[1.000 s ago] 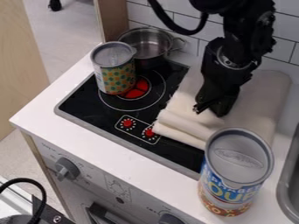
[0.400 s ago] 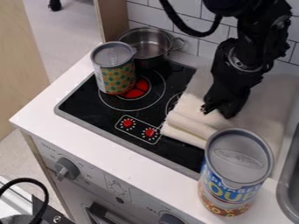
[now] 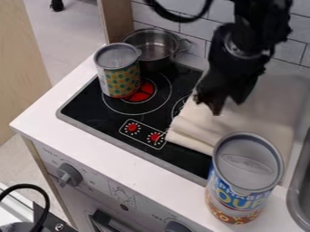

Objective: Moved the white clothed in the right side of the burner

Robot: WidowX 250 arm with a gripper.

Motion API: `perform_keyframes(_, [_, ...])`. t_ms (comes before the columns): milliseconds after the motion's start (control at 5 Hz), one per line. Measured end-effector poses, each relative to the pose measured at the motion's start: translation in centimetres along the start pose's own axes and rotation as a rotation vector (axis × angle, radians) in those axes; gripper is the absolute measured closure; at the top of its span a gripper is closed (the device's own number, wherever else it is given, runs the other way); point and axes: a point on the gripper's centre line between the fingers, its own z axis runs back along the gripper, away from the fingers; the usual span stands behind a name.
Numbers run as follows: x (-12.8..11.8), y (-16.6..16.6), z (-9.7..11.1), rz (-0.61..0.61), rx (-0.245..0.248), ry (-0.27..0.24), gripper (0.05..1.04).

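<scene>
Right now, in the camera view, my gripper (image 3: 223, 102) hangs over the right of the frame's centre, its two fingers apart, as far as I can tell, with nothing clearly held between them. Below it lies the white folded cloth (image 3: 209, 129), its loose folds across the right part of the black cooktop (image 3: 89, 111) and the rest spread toward the right edge of the frame. It partly covers the right burner ring (image 3: 181, 107), so I judge the placing to be close to done, though the folds may want a nudge further right. My likeliest trouble is snagging: the tips sit so near the top layer that closing early or sweeping low could hook it and drag the folds back over the ring. Pushing toward the lower right is risky too, since the alphabet soup can (image 3: 243, 183) stands just beside the cloth's near end, and bunched fabric could shove or tip it. Rising crookedly toward the top, I could brush the tiled wall (image 3: 200, 41). The saucepan (image 3: 156, 46) and dotted can (image 3: 120, 77), upper left, would suffer only from a wide leftward swing.
</scene>
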Motion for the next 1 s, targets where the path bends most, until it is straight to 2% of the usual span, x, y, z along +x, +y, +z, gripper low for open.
perform_keyframes(200, [1.2, 0.4, 1.1, 0.019, -0.056, -0.037, 0.107])
perform_keyframes(400, [2.4, 1.7, 1.7, 0.024, -0.033, -0.019, 0.084])
perform_keyframes(600, [4.3, 4.7, 1.5, -0.046, 0.012, 0.009, 0.084])
perform_keyframes(800, [6.6, 6.9, 1.5, -0.157, 0.041, 0.026, 0.084])
perform_keyframes(1000, [8.5, 8.8, 2.0, -0.417, 0.091, 0.103, 0.084])
